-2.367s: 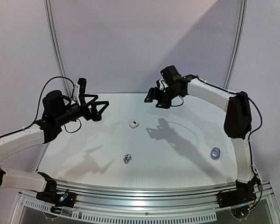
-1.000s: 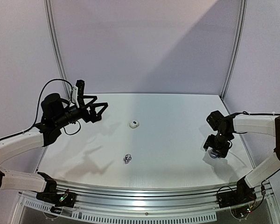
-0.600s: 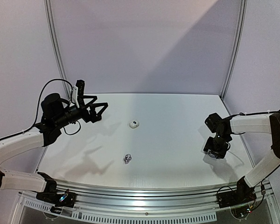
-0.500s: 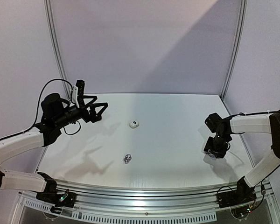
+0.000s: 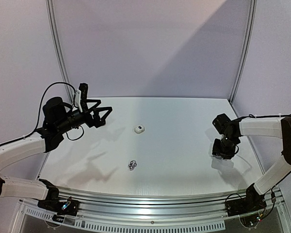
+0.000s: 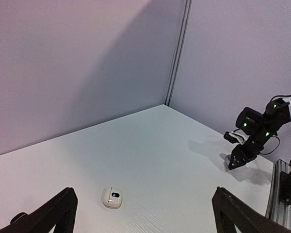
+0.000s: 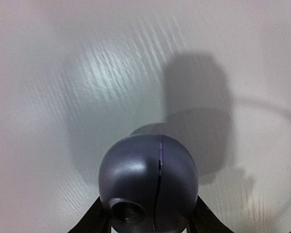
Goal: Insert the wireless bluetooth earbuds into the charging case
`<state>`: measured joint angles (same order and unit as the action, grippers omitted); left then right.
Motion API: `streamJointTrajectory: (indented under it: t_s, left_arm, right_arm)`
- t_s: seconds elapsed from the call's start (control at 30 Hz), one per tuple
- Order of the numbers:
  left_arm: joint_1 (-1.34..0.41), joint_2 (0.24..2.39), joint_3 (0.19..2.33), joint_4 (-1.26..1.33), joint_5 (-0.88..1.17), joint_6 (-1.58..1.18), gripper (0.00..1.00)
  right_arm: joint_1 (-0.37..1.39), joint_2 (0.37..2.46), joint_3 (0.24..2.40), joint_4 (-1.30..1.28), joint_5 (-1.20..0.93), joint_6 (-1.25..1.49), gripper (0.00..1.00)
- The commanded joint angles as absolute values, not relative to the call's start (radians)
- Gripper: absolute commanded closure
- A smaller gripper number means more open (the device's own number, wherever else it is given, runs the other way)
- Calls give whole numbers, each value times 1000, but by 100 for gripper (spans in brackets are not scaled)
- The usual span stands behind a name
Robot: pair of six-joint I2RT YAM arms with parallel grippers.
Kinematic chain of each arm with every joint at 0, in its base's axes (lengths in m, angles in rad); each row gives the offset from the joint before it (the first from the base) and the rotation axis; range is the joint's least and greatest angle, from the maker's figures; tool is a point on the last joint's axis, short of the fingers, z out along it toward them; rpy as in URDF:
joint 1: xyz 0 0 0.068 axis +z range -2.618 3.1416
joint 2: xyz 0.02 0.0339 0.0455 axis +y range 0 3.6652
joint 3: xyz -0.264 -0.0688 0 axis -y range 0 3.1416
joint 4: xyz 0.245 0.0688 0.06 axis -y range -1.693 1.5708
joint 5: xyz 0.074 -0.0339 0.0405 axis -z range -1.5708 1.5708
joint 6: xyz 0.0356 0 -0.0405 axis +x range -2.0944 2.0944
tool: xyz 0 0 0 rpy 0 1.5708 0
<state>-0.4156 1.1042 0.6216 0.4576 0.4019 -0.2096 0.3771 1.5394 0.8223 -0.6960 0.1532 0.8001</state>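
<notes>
My right gripper [image 5: 223, 150] is shut on a closed, rounded grey-blue charging case [image 7: 148, 184] and holds it just above the table at the right; its shadow lies on the table beneath. The top view hides this case behind the gripper. A white charging case [image 5: 139, 129] lies closed at the table's middle back and also shows in the left wrist view [image 6: 111, 197]. A small cluster of silvery-grey earbuds [image 5: 132, 165] lies in front of it. My left gripper [image 5: 103, 113] hangs open and empty, high over the back left.
The white table [image 5: 184, 145] is walled by pale panels behind and at both sides, with upright rails in the back corners. A metal rail [image 5: 150, 206] runs along the near edge. My right arm shows in the left wrist view [image 6: 254, 133].
My right arm swung from the back middle to the right side, came down over the grey-blue case, shut on it and raised it slightly. The left arm has barely moved.
</notes>
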Motion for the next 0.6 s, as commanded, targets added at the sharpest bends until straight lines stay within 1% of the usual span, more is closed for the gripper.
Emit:
streamJointTrajectory:
  t_s: [0.0,0.17,0.27,0.37,0.57]
  left_arm:
    - [-412,1095,621,456,410,-208,1]
    - [-412,1095,638,465,488,-245,1]
    - [-410,1095,654,504,612,-290,1]
    - [-412,1105,680,534,766,-324,1]
    - [-411,1130,776,464,930,-321,1]
  right_arm:
    - [407,1485,934,-697,235,652,75]
    - [599,1479,1161,-694,392,429,75]
    - [748,1508,1303,-613,473,258,75]
    - [882,1561,1432,-489,520,39,77]
    - [1057,1704,1631,-355,550,-347,78]
